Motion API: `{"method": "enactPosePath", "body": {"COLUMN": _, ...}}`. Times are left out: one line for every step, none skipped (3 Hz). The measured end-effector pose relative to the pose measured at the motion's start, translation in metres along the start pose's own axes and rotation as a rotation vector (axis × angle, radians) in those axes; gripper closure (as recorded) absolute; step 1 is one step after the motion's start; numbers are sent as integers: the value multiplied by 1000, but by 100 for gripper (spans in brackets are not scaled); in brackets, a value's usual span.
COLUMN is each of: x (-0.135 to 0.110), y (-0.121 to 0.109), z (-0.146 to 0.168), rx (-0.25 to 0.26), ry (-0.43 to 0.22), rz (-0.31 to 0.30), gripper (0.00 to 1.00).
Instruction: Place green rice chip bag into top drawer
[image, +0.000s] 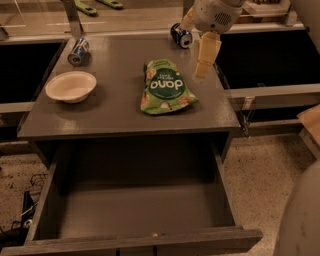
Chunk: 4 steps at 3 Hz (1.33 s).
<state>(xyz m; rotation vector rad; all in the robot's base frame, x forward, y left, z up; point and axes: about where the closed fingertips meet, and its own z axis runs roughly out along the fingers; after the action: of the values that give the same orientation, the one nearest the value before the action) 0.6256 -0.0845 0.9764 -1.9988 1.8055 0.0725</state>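
Green rice chip bag (165, 89), white lettering; grey top drawer (135, 210); cream gripper (203, 71) above grey desk's (115, 116) far right corner; off-white bowl (71, 86).

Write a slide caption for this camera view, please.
Gripper hovers beside the green rice chip bag on the table; top drawer open below.

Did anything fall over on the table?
Yes, both soda cans lie on their sides at the back of the table: the left can and the right can. The bowl sits upright, the green rice chip bag lies flat, and the gripper hangs beside it.
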Motion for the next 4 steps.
{"method": "enactPosePath", "body": {"x": -14, "y": -15, "z": 21, "rx": -11, "ry": -43, "rz": -24, "gripper": 0}}
{"method": "enactPosePath", "body": {"x": -22, "y": -24, "z": 72, "rx": -88, "ry": -57, "rz": -39, "gripper": 0}}
{"method": "enactPosePath", "body": {"x": -22, "y": -24, "z": 73, "rx": -88, "ry": -57, "rz": -39, "gripper": 0}}
{"method": "enactPosePath", "body": {"x": -18, "y": -21, "z": 83, "rx": -88, "ry": -70, "rz": -17, "gripper": 0}}
